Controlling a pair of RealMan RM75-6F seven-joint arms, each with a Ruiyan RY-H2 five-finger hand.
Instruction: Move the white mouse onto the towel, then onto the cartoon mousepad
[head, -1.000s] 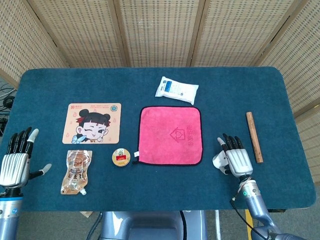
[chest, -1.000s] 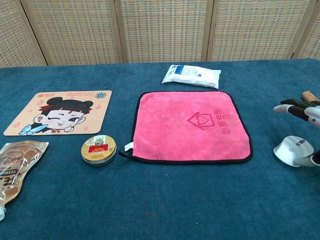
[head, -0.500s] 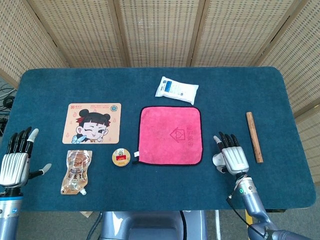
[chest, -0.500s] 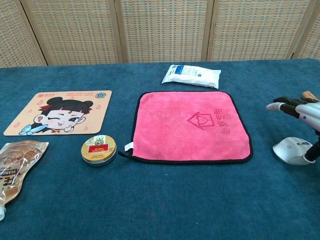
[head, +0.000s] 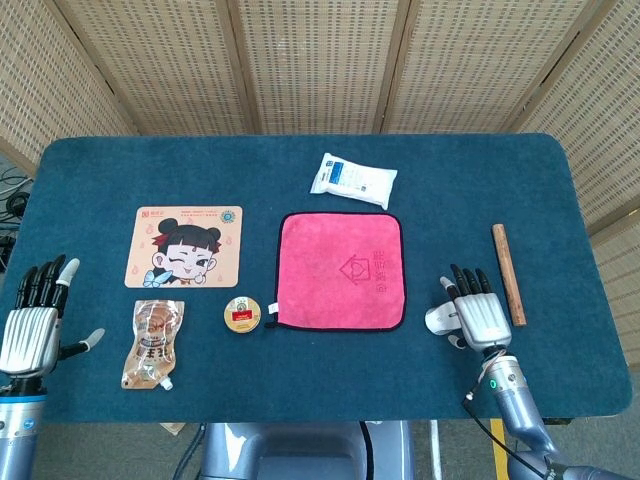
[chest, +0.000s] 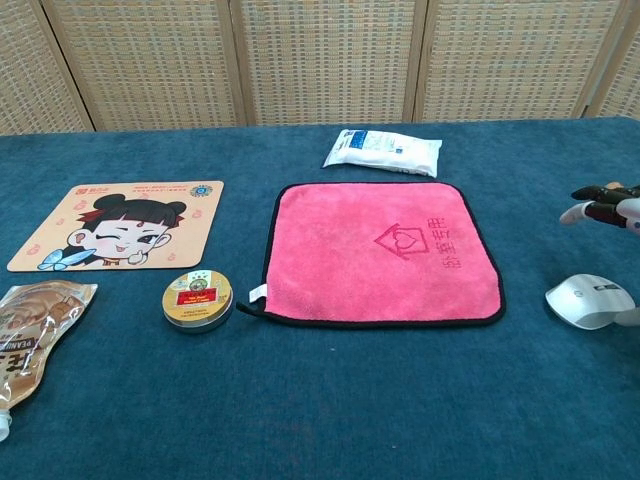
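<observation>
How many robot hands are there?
2. The left hand hovers at the table's near left corner, beside the snack pouch. The right hand is at the near right, over the white mouse, right of the pink towel.

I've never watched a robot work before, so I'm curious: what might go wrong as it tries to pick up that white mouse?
The right hand hovers over the white mouse with its fingers spread, holding nothing yet, so the smooth rounded shell could slip as they close. The wooden stick lies just beyond that hand and might get knocked. Setting the mouse down could also bunch up the soft pink towel.
</observation>
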